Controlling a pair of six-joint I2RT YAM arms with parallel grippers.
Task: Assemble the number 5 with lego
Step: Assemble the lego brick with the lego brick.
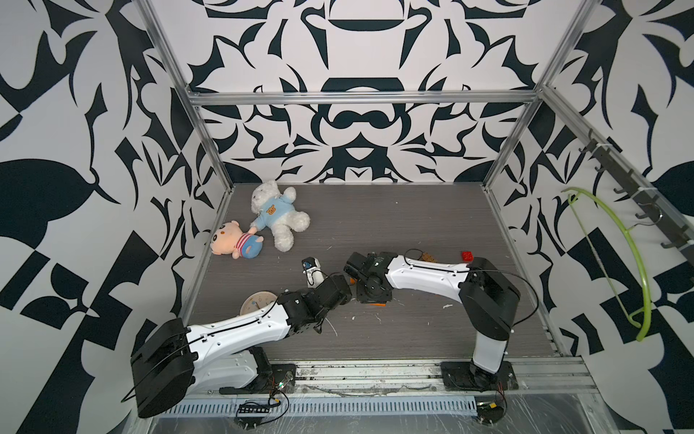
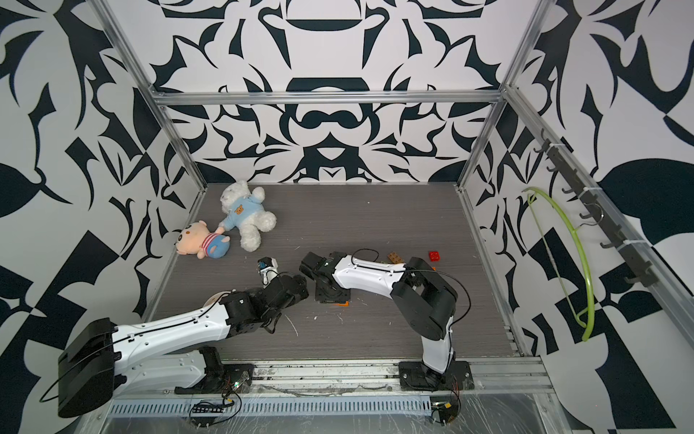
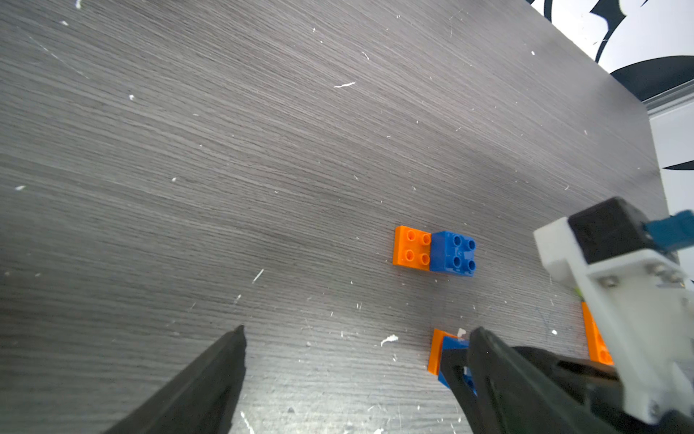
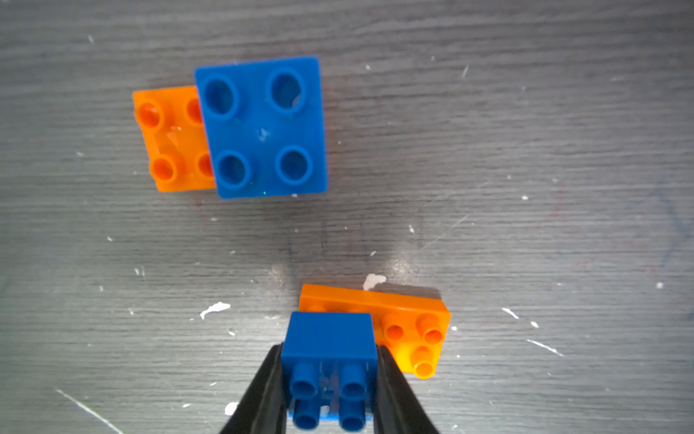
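Fingers (image 4: 263,390) of right gripper (image 4: 328,351): pinching blue brick (image 4: 330,338) over one end of orange brick (image 4: 413,323), mid-desk (image 4: 563,150). Second blue-on-orange pair (image 4: 263,127) near. Top views: these mostly hidden under right arm; red brick (image 1: 467,256) and brown brick (image 1: 428,257) visible only there. Left gripper (image 3: 358,330): spread, empty.

**Bricks Half Hidden at the Right Pincer**

Between the fingers of the right pincer (image 4: 329,351), the blue brick (image 4: 326,330) runs off the picture's edge and covers half the orange brick (image 4: 409,319) under it. In both top views the pincer's own wrist hides its fingertips and the bricks below, bar an orange sliver (image 1: 376,305). Behind its arm the brown brick (image 1: 428,257) is partly covered. Back along the left arm, the cream clock (image 1: 253,302) is overlapped.
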